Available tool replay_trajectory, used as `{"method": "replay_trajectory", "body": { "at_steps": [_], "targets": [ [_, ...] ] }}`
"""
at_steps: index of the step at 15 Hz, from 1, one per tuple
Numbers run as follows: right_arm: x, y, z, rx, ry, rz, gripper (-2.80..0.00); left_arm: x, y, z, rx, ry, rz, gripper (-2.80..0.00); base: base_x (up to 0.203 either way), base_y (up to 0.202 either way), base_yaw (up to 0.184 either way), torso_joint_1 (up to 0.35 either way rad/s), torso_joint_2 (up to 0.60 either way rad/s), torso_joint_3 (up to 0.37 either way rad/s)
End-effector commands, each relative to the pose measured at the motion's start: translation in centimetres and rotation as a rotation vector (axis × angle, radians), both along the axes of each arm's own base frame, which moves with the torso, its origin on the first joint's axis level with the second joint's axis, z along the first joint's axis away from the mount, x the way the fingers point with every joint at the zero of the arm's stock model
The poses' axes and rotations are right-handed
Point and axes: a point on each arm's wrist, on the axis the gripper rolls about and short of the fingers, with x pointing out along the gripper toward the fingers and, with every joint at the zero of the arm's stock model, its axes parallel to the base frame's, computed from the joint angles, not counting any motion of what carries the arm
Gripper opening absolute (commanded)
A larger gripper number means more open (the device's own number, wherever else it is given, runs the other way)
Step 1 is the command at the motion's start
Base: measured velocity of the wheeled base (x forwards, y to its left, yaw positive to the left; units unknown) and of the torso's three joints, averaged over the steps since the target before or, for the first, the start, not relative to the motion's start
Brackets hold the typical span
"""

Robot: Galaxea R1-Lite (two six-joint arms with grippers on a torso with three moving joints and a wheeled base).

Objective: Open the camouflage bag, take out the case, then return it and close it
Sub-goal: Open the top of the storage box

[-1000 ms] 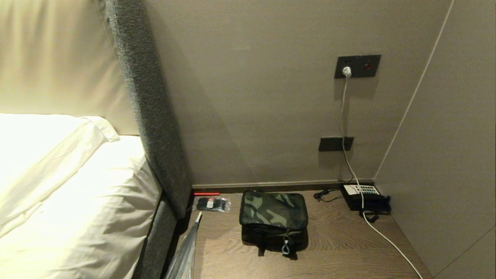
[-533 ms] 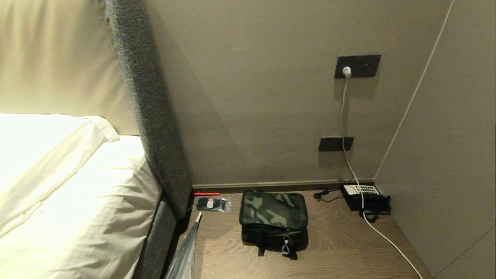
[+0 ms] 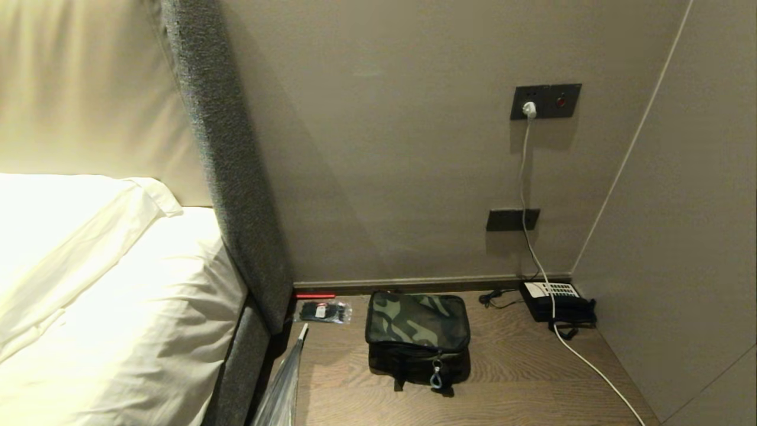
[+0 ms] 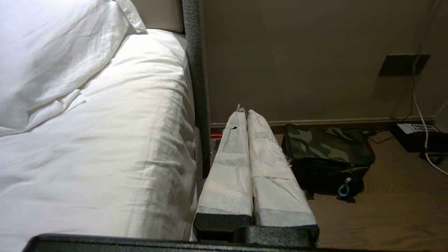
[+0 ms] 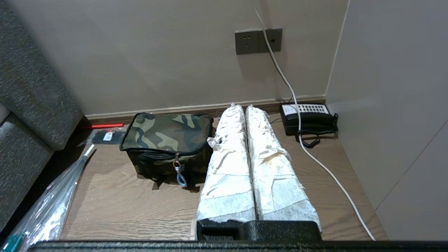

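The camouflage bag (image 3: 417, 330) sits zipped shut on the wooden floor (image 3: 520, 378), near the wall, between a small black packet (image 3: 324, 311) and a black telephone (image 3: 556, 300). The left gripper (image 4: 245, 113) and the right gripper (image 5: 240, 109) hang short of the bag, fingers clenched together, grasping nothing.

One camouflage bag (image 3: 417, 337) sits on the wooden floor, with one metal clip (image 3: 436, 377) hanging at its front. Beside the bag, toward the bed, lie one small black packet (image 3: 324, 310) and one red stick (image 3: 314, 295). On the bag's other side stands one black telephone (image 3: 556, 301). Up the wall behind the bag are two dark outlet plates (image 3: 545, 101), and one white cable (image 3: 535, 248) runs down from the upper plate. One bed (image 3: 106, 307), one pillow (image 3: 65, 219). Two grippers, each with two wrapped fingers (image 5: 227, 164) pressed together.
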Motion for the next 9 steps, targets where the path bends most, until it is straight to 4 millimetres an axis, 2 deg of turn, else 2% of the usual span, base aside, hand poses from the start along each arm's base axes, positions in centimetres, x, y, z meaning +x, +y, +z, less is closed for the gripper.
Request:
{"method": "replay_trajectory", "body": {
  "at_steps": [1,3,6,9],
  "targets": [
    [0.0,0.0,-0.4,0.0,-0.005,0.0,-2.8,-1.2,0.0,2.5,-0.001,-0.005,-0.01,-2.8,0.0,0.0,0.0,0.0,0.0,0.0],
    [0.0,0.0,-0.4,0.0,-0.005,0.0,-2.8,-1.7,0.0,3.1,-0.003,0.022,-0.019,-2.8,0.0,0.0,0.0,0.0,0.0,0.0],
    [0.0,0.0,-0.4,0.0,-0.005,-0.002,-2.8,-1.4,0.0,2.3,-0.003,0.044,-0.016,-2.8,0.0,0.0,0.0,0.0,0.0,0.0],
    [0.0,0.0,-0.4,0.0,-0.005,0.0,-2.8,-0.5,0.0,-0.6,-0.012,0.107,0.007,-2.8,0.0,0.0,0.0,0.0,0.0,0.0]
  ]
}}
